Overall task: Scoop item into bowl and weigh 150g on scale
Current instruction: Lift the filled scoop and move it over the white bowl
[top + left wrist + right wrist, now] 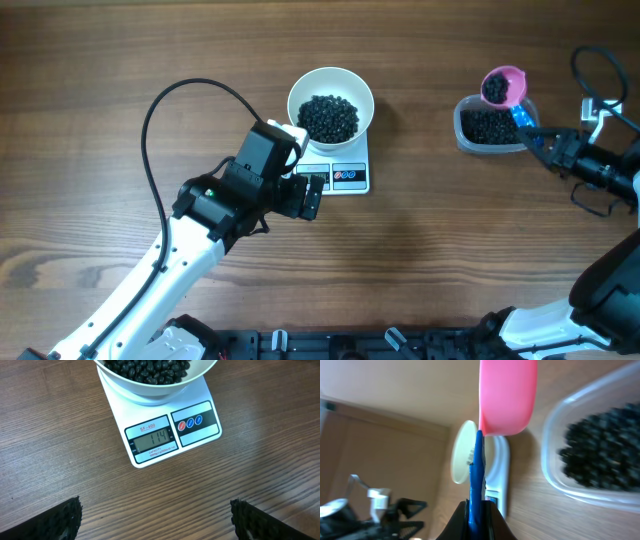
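Pink scoop (503, 85): loaded with black beads, tilted up over the clear tub (470, 118) at the far right, well apart from the scale.
Right gripper (537, 138): jaws pressed together on the scoop's blue handle (476, 480), so it's got a solid pinch on it.
Left gripper (311, 196): jaws spread wide with nothing in them, hovering just beside the display end of the scale, basically acting as the readout cam.
Scale (200, 425): display shows 114, so short of the 150 target.
White bowl (330, 78): sitting on the scale's platform with a decent dark heap of beads (328, 117) inside; there's more in the tub.
Step in hand: looks like mid top-up to me, with a fresh scoopful ready to go across.
Next move: keep the scoop level on the way to the bowl, then tip slowly. A full dump might overshoot, so I'd trickle it in and watch the readout.
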`<state>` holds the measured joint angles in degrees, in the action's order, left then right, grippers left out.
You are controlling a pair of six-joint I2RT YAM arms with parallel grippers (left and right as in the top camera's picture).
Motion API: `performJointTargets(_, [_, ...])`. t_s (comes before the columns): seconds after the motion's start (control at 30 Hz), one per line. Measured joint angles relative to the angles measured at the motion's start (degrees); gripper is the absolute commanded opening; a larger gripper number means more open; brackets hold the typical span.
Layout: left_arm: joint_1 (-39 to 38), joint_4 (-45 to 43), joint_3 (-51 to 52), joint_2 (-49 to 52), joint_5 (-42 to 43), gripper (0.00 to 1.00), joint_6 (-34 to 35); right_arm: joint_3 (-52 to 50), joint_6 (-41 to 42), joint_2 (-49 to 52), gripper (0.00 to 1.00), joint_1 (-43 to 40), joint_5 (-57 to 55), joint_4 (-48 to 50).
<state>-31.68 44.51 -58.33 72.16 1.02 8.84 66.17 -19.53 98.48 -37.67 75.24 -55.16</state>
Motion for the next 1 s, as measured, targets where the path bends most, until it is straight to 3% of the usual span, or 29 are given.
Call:
performJointTargets(0.2, [0.0, 0.0, 0.0, 0.0, 0.0, 1.0, 0.0, 0.0, 5.7, 0.0, 0.04, 3.0, 7.8, -0.1])
performJointTargets(0.43, [0.0, 0.0, 0.0, 0.0, 0.0, 1.0, 0.0, 0.0, 12.9, 0.0, 0.04, 16.4, 8.9, 2.1])
performJointTargets(0.57, [0.0, 0.0, 0.0, 0.0, 0.0, 1.0, 0.0, -0.1, 18.0, 0.0, 0.04, 25.0, 9.2, 10.2])
performJointTargets(0.73, [0.0, 0.0, 0.0, 0.0, 0.0, 1.0, 0.0, -0.1, 28.1, 0.0, 0.04, 32.2, 6.3, 22.3])
performJointTargets(1.0, [0.0, 0.0, 0.0, 0.0, 0.0, 1.0, 0.0, -0.1, 30.5, 0.1, 0.04, 42.1, -8.4, 31.4])
